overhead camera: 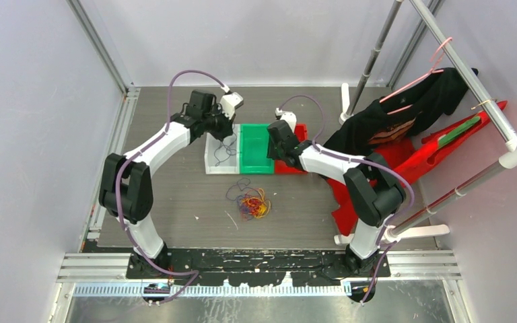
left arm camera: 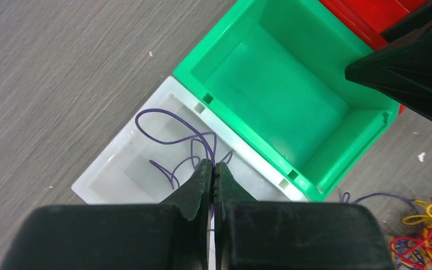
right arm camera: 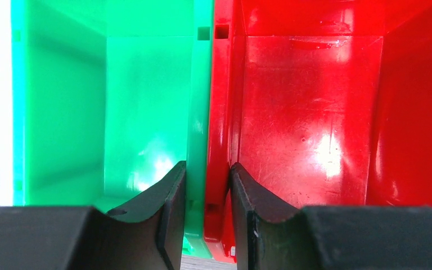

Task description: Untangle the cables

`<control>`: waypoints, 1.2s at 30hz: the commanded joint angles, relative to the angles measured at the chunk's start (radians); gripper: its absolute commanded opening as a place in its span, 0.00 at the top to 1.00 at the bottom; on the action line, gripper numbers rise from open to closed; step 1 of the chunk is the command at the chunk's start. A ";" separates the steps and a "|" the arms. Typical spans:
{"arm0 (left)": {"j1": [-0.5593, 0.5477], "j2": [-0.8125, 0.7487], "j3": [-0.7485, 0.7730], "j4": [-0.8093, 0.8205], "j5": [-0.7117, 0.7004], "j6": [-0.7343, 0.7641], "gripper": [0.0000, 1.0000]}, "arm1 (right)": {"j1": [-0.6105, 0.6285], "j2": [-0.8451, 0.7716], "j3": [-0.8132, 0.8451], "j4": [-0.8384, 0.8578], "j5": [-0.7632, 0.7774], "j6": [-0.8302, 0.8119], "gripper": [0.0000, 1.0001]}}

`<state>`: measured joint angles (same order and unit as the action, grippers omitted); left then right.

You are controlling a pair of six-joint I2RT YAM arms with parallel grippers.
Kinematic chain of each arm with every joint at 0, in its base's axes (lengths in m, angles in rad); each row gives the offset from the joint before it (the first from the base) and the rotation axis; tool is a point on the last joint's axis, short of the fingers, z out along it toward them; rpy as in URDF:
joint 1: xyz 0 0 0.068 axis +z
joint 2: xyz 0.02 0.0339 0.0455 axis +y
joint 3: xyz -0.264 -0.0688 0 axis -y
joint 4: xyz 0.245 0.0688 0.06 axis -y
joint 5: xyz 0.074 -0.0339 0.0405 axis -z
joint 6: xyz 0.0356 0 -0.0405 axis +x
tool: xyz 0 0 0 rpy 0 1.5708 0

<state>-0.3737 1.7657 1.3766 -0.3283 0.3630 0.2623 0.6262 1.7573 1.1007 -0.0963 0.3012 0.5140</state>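
Two claws over bins — cables (overhead camera: 252, 204) tangled on table (overhead camera: 175, 202)

White-and-black arms (overhead camera: 168, 145) carry lavender hoses (overhead camera: 188, 75) and black pincers (left arm camera: 214, 179).

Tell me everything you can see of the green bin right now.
The green bin is a glossy, rectangular open-topped plastic tray with small square slots in its rim. It sits upright on the table, wedged between the clear bin and the red bin, walls touching both. Nothing shows inside it. The right hand straddles the adjoining green and red walls, one finger in each bin.
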 commanded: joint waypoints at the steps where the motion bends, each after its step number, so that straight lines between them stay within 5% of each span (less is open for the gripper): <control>1: -0.001 -0.018 0.004 0.071 -0.069 0.077 1.00 | 0.038 0.037 0.079 0.025 -0.101 -0.002 0.85; 12: 0.033 -0.019 -0.036 0.073 -0.031 0.089 0.99 | 0.055 -0.022 0.046 0.095 -0.105 -0.037 0.78; 15: 0.034 -0.016 -0.017 0.001 -0.012 0.127 0.65 | 0.054 -0.034 0.049 0.101 -0.110 -0.047 0.76; 19: 0.042 -0.030 0.000 -0.091 0.040 0.151 0.37 | 0.055 -0.055 0.054 0.101 -0.103 -0.052 0.69; 26: 0.068 -0.080 0.060 -0.218 0.106 0.176 0.14 | 0.055 -0.119 0.036 0.114 -0.077 -0.071 0.61; 32: 0.087 -0.072 0.130 -0.324 0.114 0.198 0.13 | 0.055 -0.133 0.037 0.103 -0.078 -0.071 0.60; 36: 0.113 -0.089 0.114 -0.340 0.165 0.199 0.22 | 0.055 -0.136 0.026 0.104 -0.080 -0.064 0.60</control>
<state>-0.2867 1.7382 1.4715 -0.6090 0.4545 0.4374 0.6769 1.6615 1.1160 -0.0399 0.2226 0.4442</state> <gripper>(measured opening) 0.826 0.396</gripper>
